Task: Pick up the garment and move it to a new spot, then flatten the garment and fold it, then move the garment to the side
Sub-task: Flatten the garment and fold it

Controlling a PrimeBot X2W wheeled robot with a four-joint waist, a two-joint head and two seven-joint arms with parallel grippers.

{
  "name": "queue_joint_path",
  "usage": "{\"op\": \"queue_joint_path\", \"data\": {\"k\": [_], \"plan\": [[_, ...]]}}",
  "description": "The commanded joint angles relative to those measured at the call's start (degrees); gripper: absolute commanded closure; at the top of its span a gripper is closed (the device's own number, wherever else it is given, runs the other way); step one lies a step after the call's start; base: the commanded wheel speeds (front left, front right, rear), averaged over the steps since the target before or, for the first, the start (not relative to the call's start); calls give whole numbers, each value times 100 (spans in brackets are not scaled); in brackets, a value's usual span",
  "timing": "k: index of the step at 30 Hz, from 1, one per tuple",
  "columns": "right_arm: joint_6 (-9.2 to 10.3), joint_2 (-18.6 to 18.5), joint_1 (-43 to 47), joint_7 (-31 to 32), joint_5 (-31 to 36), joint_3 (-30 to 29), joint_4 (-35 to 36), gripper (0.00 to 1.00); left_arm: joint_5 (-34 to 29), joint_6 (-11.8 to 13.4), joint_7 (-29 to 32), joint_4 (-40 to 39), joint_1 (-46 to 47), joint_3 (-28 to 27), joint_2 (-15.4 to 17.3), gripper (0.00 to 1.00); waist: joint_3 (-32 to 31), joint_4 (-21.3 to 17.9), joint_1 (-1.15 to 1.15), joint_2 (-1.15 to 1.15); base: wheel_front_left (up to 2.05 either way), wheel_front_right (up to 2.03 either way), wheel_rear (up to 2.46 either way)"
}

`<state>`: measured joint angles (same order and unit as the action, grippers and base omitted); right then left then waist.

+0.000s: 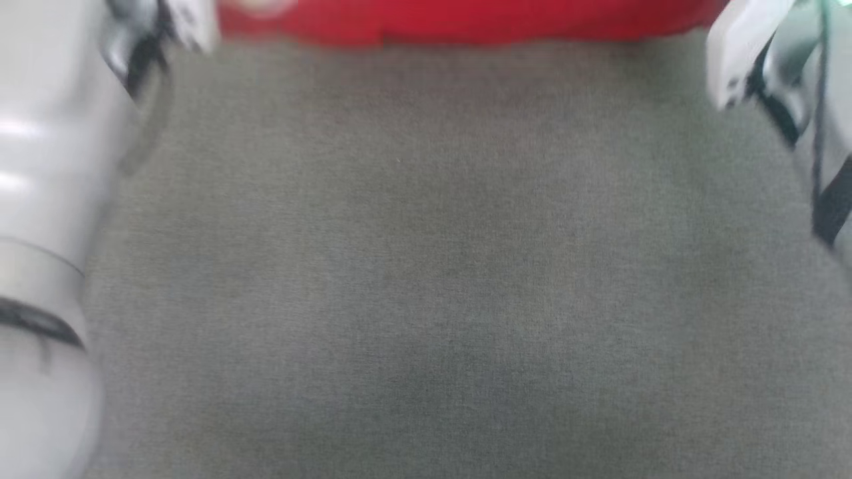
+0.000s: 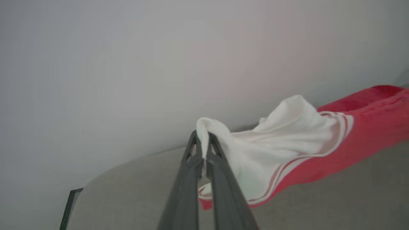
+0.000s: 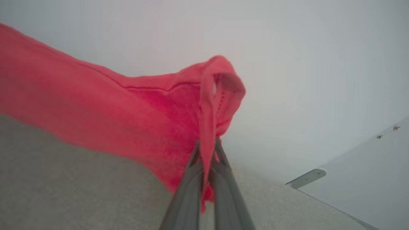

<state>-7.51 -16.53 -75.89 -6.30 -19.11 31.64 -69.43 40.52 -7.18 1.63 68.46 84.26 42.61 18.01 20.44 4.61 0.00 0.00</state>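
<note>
Red cloth of the garment (image 1: 466, 20) runs as a blurred band along the far edge of the head view, beyond the wide grey fabric surface (image 1: 426, 266), and you have it stretched between your two arms. Your left gripper (image 2: 202, 140) is clenched on a bunch of the white sleeve (image 2: 287, 134), with a tuft poking up past the fingertips. Your right gripper (image 3: 207, 147) is pinched tight on a fold of the red body cloth, which droops over and down between the fingers. Whether the middle of the span rests on the surface cannot be told. My reading is that you are carrying or spreading the garment, with the flattening ahead. Hold both pinches firm, move the two ends at one height and one pace, and draw them gently apart as you lower, so the cloth lands smooth on the bare grey surface. The sleeve grip looks shallow, and a jerk there could slip it. As for writing, the red-and-white striped trim (image 2: 343, 126) shows beside the sleeve, but you have no lettering, number or label to read on the cloth that faces the cameras.
</note>
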Motion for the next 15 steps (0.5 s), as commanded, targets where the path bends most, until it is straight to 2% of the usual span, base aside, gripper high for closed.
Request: {"op": "queue_joint_path", "data": {"k": [1, 5, 12, 15], "plan": [[3, -32, 312, 116, -213, 108, 106, 100, 226, -21, 354, -202, -393, 100, -56, 100, -212, 78, 0, 0, 0, 0, 0], [3, -223, 943, 315, -660, 408, 524, 100, 709, -24, 1132, -894, -1125, 342, 197, 100, -434, 144, 0, 0, 0, 0, 0], [3, -740, 1932, 519, -1385, 687, 1390, 100, 1187, -24, 1831, -1780, -2161, 531, 608, 100, -684, 227, 0, 0, 0, 0, 0], [3, -967, 2434, 618, -1651, 726, 1819, 100, 1300, 99, 2101, -2227, -2692, 569, 822, 100, -752, 230, 0, 0, 0, 0, 0]]}}
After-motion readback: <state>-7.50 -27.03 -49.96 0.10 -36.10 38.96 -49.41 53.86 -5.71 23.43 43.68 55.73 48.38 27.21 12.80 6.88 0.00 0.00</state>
